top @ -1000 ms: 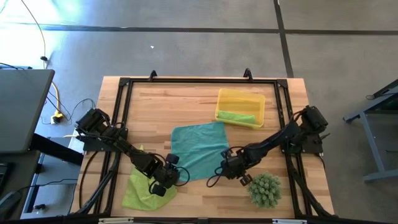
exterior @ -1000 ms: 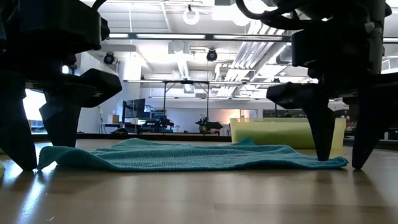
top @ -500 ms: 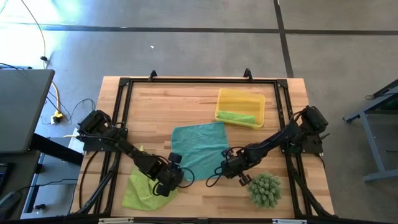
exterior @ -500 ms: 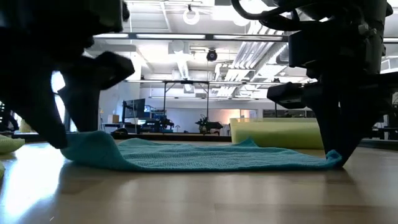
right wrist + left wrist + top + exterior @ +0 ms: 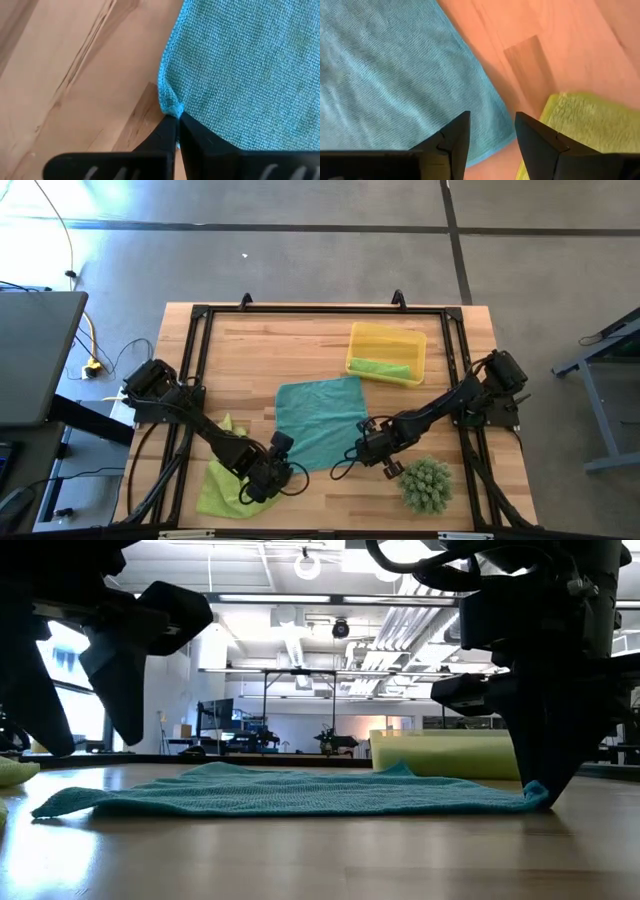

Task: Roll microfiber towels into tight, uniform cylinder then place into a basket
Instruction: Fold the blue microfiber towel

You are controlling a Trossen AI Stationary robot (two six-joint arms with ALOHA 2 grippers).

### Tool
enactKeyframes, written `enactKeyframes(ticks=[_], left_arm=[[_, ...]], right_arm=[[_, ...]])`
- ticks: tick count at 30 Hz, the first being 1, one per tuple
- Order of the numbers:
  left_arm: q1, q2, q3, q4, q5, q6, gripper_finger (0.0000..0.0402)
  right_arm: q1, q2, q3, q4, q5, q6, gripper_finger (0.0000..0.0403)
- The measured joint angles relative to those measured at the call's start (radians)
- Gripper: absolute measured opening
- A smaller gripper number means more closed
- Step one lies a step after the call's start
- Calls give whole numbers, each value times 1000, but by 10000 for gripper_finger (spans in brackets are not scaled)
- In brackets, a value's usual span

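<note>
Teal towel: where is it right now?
High view: the teal towel lies flat mid-table, between yellow basket and lime-green towel; right gripper pinches its corner.

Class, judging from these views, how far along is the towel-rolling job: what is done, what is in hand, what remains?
Done: one rolled lime-green towel lies in the yellow tray.
In hand: the right gripper pinches a corner of the flat teal towel; the left gripper hangs open above its other near corner.
Left: rolling the teal towel and the crumpled lime-green towel.

teal towel (image 5: 320,418), lime towel (image 5: 218,485), yellow basket (image 5: 385,338), green plant (image 5: 427,484)
</note>
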Motion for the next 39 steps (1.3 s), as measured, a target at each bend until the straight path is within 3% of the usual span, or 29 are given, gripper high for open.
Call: enactKeyframes(ticks=[14,24,34,39], left_arm=[[4,87,5,-3,53,-70,136],[6,84,3,0,88,-144,7],[13,-27,29,-25,78,-183,3],[47,-111,30,-101,-6,-282,4]], right_arm=[[0,0,-1,10,-3,9,3],[0,2,-1,39,-17,97,0],[-21,-101,-2,38,-112,217,0],[-88,-177,-2,4,-47,237,0]])
